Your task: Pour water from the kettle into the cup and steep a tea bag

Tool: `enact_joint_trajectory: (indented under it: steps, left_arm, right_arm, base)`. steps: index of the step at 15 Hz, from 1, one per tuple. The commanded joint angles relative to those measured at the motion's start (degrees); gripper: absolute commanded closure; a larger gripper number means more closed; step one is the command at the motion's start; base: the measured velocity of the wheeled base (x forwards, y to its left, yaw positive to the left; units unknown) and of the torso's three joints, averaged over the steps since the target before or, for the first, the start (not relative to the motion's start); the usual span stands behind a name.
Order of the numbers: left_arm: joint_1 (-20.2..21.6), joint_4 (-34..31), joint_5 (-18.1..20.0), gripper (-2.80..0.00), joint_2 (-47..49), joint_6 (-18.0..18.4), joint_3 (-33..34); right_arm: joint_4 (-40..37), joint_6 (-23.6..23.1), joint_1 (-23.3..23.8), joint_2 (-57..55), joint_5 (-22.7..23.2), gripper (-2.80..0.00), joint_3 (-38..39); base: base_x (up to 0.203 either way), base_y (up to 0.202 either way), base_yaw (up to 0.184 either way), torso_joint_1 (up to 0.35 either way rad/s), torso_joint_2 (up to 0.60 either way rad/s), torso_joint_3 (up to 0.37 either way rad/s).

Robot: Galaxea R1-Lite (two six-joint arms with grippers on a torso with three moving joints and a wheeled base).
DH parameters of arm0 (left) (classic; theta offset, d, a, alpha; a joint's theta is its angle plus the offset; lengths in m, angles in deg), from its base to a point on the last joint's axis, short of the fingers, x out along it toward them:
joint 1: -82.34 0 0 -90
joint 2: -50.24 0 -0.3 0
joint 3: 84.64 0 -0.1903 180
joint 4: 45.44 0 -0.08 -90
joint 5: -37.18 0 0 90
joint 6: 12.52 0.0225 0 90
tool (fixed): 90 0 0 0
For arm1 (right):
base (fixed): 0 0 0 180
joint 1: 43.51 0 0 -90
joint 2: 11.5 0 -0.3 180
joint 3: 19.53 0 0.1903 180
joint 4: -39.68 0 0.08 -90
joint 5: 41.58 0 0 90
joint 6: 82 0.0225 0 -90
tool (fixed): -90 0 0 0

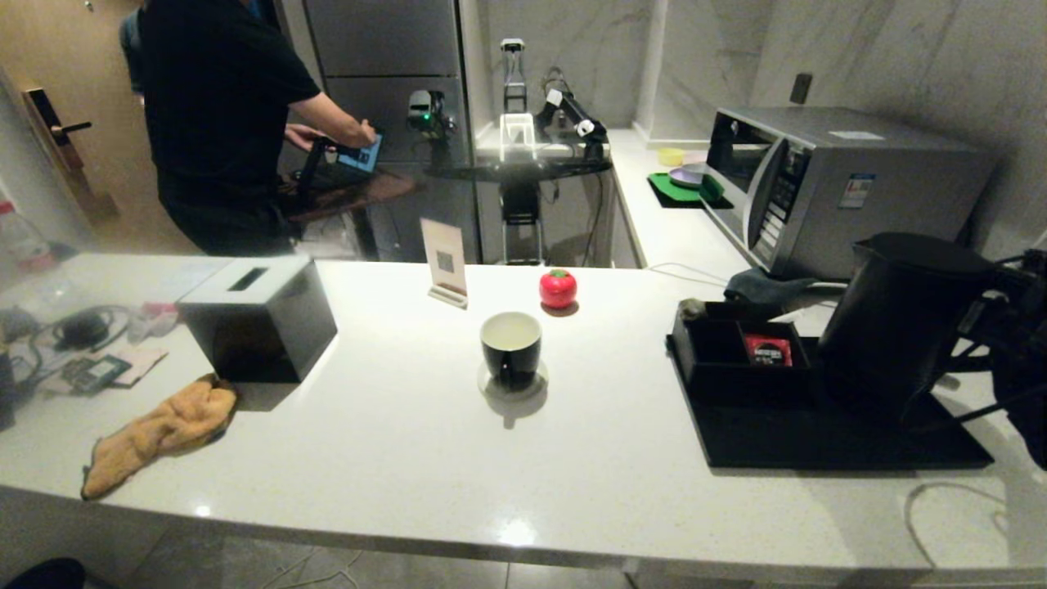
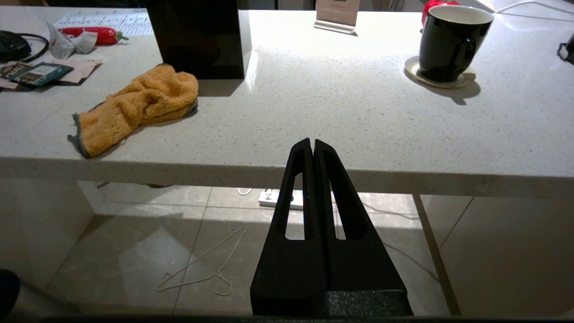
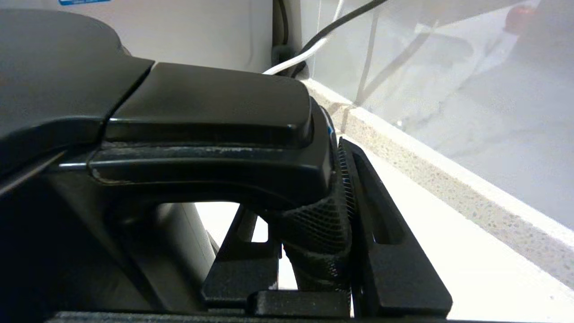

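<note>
Worktop [image 1: 393,458] edge is the closest thing to us, white speckled stone. Our left end effector [image 2: 312,146] hangs just off the near edge, out over the floor, fingers pressed flat together with nothing between them. A crumpled orange cloth [image 1: 159,432] lies near the front left corner, and just behind it stands a dark tissue box [image 1: 260,317] with a slot in its top.

Middle of the worktop, we've got the cup [image 1: 511,347], glossy black outside and white inside, sitting upright on a small round coaster [image 1: 513,386]. We honestly can't tell if there's any water in it.

Over on the right there's a flat black tray [image 1: 818,438], and at its back a low black compartment box [image 1: 720,348] with a red packet [image 1: 767,350] in one section. The kettle [image 1: 896,315] is held upright a little above the tray just right of that box. Our right end effector [image 3: 314,233] is clamped on the kettle's handle, one finger either side of the textured grip.

Further back, a small red tomato-shaped thing [image 1: 558,288] sits behind the cup, with a little card stand [image 1: 445,262] beside it. A microwave [image 1: 834,184] is on the far right, and a person in black [image 1: 221,114] stands beyond the worktop on the left.
</note>
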Motion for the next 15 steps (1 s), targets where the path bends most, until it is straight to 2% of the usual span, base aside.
enact_joint_trajectory:
  steps: [1,15]
  left_arm:
    - [0.0,0.0,0.0,0.00,0.0,0.0,0.0]
    - [0.0,0.0,0.0,0.00,0.0,0.0,0.0]
  right_arm:
    - [1.2,0.0,-0.2,-1.5,-0.1,0.00,0.7]
    - [3.6,-0.1,-0.3,-6.4,-0.2,0.00,1.2]
  base:
    - [0.000,0.000,0.000,0.000,0.00,0.000]
    - [0.000,0.000,0.000,0.000,0.00,0.000]
